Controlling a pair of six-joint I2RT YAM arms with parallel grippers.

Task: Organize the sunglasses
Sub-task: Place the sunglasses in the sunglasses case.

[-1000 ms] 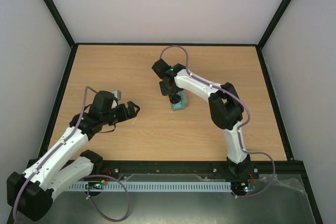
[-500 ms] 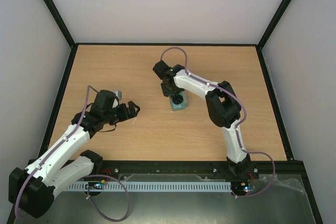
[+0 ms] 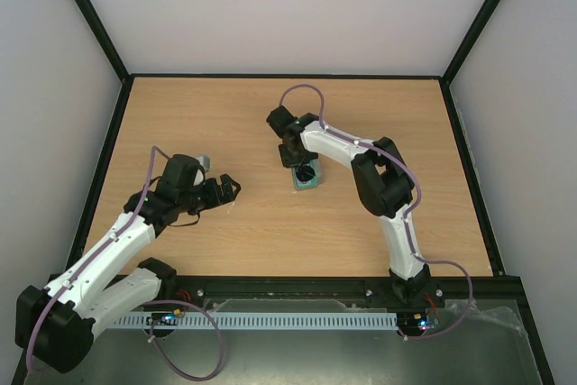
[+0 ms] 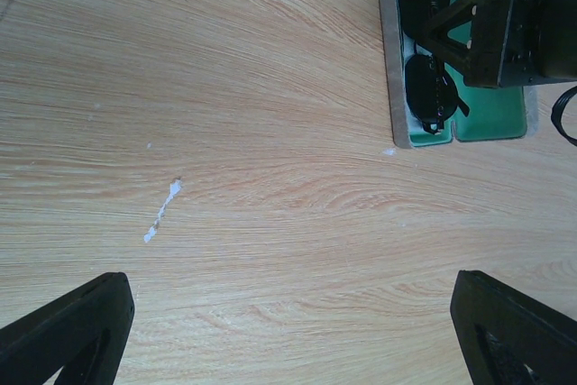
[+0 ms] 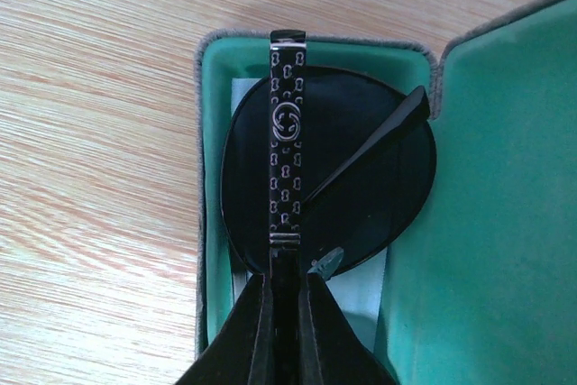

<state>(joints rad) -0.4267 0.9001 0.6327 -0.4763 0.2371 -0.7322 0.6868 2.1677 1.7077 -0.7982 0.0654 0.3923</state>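
Pale, grained wood fills most of what I see, the light wooden table (image 3: 180,114) spreading out from the arm bases at the near edge. Nearest to me on the left side, the left gripper (image 3: 223,191) hovers over bare wood with its black fingers (image 4: 68,331) spread wide apart and nothing between them; in its wrist view only the two tips show, at the bottom corners. Just ahead of it a small white scrap (image 4: 162,212) lies on the table. Further out and to the right, near the middle of the table, sits the open grey rectangular case with green lining (image 4: 389,60), well apart from the left gripper. The small black sunglasses with dark rounded lenses (image 5: 361,178) lie folded inside the case's left tray, the lenses flat against the green lining and the open lid beside them on the right. The right gripper (image 5: 287,313) reaches down into the case from above, its fingers (image 5: 257,331) drawn close together and clamped on the patterned temple arm of the sunglasses, which runs from the fingertips to the far rim of the tray. A pale strip (image 5: 239,96) shows beneath the lens along the tray's left side; I cannot tell what it is.
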